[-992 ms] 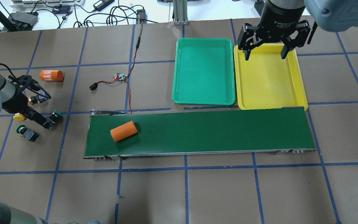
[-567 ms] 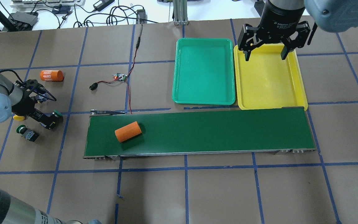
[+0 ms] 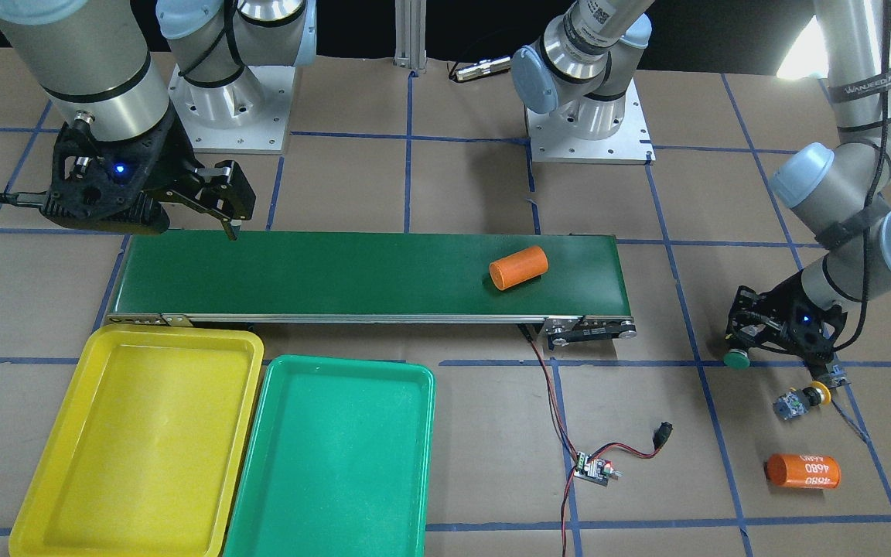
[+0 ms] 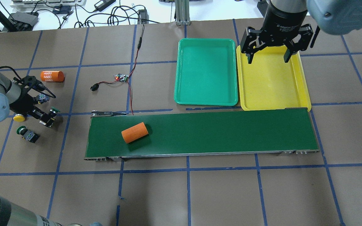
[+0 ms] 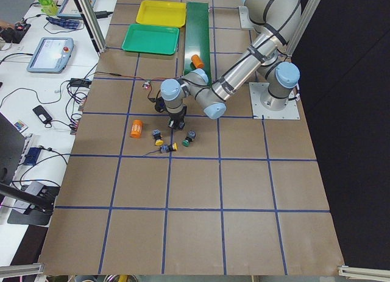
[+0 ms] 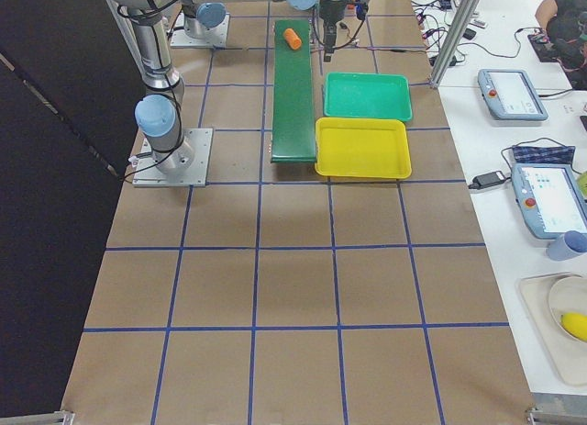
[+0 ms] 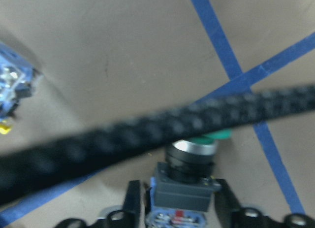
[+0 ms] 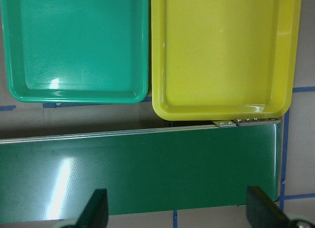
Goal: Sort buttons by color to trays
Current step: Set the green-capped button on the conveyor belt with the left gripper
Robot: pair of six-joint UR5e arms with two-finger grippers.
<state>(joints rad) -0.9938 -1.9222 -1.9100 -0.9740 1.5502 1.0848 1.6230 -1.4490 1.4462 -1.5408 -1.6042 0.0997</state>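
Left gripper [image 7: 178,206] is closing on a green button [image 7: 191,161]: both fingers [image 7: 132,202] are around the sides of its contact block, cap pointing away from the wrist. Can't tell whether it's touching the table or lifted. It sits at the robot's left end of the table, near the belt [image 4: 215,131] end and well apart from both trays.

The other three buttons lie on the table close by:
- second green button [image 4: 22,129], on its side, nearer the robot
- yellow button [image 4: 19,118], partly hidden under the left arm
- second yellow button [image 3: 805,398], just beside the gripper on its far side

Right gripper [image 4: 268,59] has its fingers wide apart and holds nothing. It hangs high above the belt, by the near edge of the yellow tray [image 4: 303,94].

Green tray [image 4: 206,72] is just beside the yellow one, and both are along the belt's far side.

One orange cylinder [image 4: 134,132] lies on the belt towards its left end. A second cylinder [image 4: 52,76] is on the table beyond the buttons.
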